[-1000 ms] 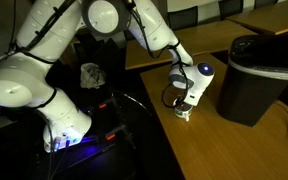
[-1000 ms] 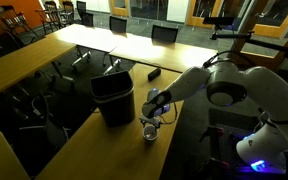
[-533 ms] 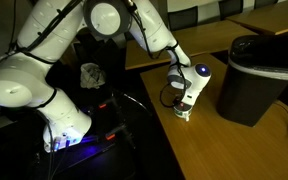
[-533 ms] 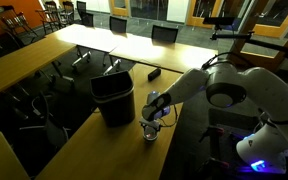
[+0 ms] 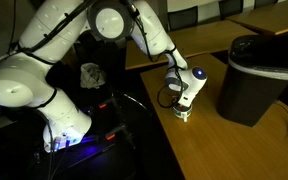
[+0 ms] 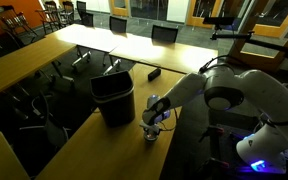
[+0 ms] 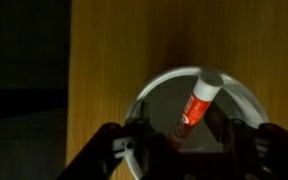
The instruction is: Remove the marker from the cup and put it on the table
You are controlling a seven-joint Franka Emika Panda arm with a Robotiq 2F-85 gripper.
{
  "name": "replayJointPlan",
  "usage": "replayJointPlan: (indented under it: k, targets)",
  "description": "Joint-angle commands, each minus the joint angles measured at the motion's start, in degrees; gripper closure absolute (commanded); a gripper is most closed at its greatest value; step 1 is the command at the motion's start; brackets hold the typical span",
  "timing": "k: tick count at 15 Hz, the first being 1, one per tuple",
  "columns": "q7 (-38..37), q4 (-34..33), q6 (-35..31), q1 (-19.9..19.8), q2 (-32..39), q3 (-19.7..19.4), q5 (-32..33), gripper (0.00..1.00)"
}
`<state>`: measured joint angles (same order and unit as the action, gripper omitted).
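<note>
In the wrist view the red-orange marker (image 7: 192,112) with a white cap leans inside the pale round cup (image 7: 149,95), which stands on the brown wooden table (image 7: 104,60). My gripper (image 7: 179,150) is right above the cup, its fingers open on either side of the marker's lower end and not closed on it. In both exterior views the gripper (image 5: 184,106) (image 6: 153,120) hangs just over the small cup (image 5: 183,115) (image 6: 150,132) near the table's edge. The marker is too small to see there.
A large black bin (image 5: 254,75) (image 6: 114,98) stands on the table close beside the cup. The table edge runs just by the cup, with dark floor and cables below. Further tables and chairs (image 6: 134,35) fill the background.
The gripper has dropped slightly toward the cup and the wrist has shifted a little. The cup and marker have not moved.
</note>
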<state>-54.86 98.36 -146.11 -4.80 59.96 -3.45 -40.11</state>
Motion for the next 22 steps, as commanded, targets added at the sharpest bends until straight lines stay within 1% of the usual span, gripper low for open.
replayJointPlan:
  k: [1, 2, 3, 4, 6, 7, 9, 12, 14, 16, 18, 22]
  targets:
    - [-2.8, -1.5, -1.1, 0.3, 1.5, 0.3, -0.7, 0.65]
    - [-2.4, -1.3, -1.5, 0.0, 1.2, 0.7, -0.9, 0.66]
    - [-1.9, -0.8, -1.8, -0.3, 0.3, 1.0, -1.2, 0.7]
    - [-2.0, -0.4, -1.5, -0.4, -0.5, 1.0, -1.2, 0.79]
    - [-3.1, 0.9, 0.4, 0.1, -3.1, 0.0, -0.3, 0.94]
    - [-4.0, 1.8, 0.7, 0.8, -4.8, -0.9, 0.5, 0.99]
    - [-4.2, 3.2, 1.9, 1.1, -7.8, -1.4, 1.6, 0.95]
    - [-4.6, 5.9, 3.5, 1.9, -12.7, -2.8, 4.3, 0.95]
    - [-7.8, 6.7, 1.7, 3.7, -14.2, -5.6, 7.0, 0.95]
    - [-13.4, 4.9, 1.5, 5.2, -12.9, -9.5, 11.0, 0.95]
    - [-19.0, 2.5, 0.7, 5.8, -10.3, -12.9, 14.5, 0.95]
    - [-27.1, -4.0, 3.8, 3.5, -3.4, -15.7, 18.0, 0.95]
